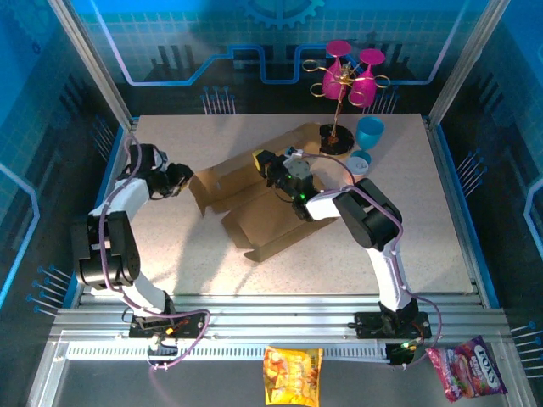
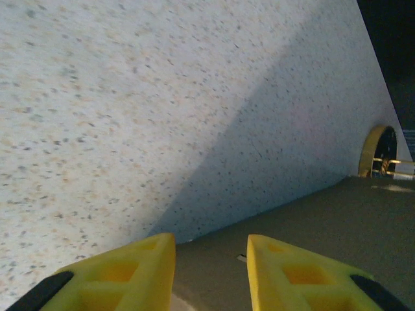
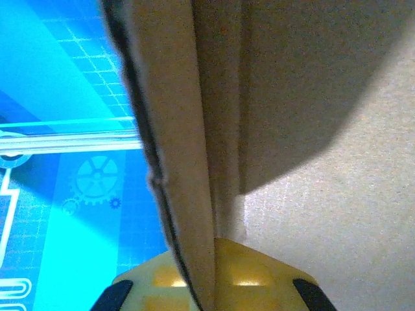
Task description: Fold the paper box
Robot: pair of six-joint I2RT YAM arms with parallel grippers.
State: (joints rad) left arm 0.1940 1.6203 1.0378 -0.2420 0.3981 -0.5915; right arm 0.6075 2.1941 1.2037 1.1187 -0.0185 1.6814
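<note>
Foil shows nearest: a yellow-orange snack bag point(image 1: 293, 376) and a pink-red snack bag point(image 1: 465, 369) lie on the dark surface in front of the silver metal rail point(image 1: 280, 326) that carries both arm bases. Past the rail spreads the speckled beige counter point(image 1: 212, 280).

Near its middle lies the plain brown cardboard paper box point(image 1: 276, 225), a creased die-cut sheet. Its near panels are flat on the counter and its farther panels are raised.

The left hand point(image 1: 181, 180) sits at the sheet's left edge, just beside a standing flap. In the left wrist view the hand's point(image 2: 211, 243) yellow fingers point(image 2: 136, 265) stand apart with a clear gap. The box's brown surface point(image 2: 324, 233) shows between and past them, and the speckled counter point(image 2: 130, 97) lies beyond. Whether they touch the cardboard I cannot tell.

The right arm extends over the sheet from the right, with the right hand point(image 1: 263, 163) at the raised far part. In the right wrist view that hand point(image 3: 211, 259) is clamped on an upright cardboard edge of the box point(image 3: 175, 129), which rises from between its yellow fingers point(image 3: 249, 272).

Farther back on the right stands a gold wire stand on a black round base point(image 1: 337, 140), with magenta glasses point(image 1: 348, 76) hanging upside down from it. A turquoise cup point(image 1: 370, 131) is just beside the base, and a small white-and-blue bowl point(image 1: 361, 159) is near it. A blue backdrop with a gear pattern point(image 1: 280, 13) closes the scene.
</note>
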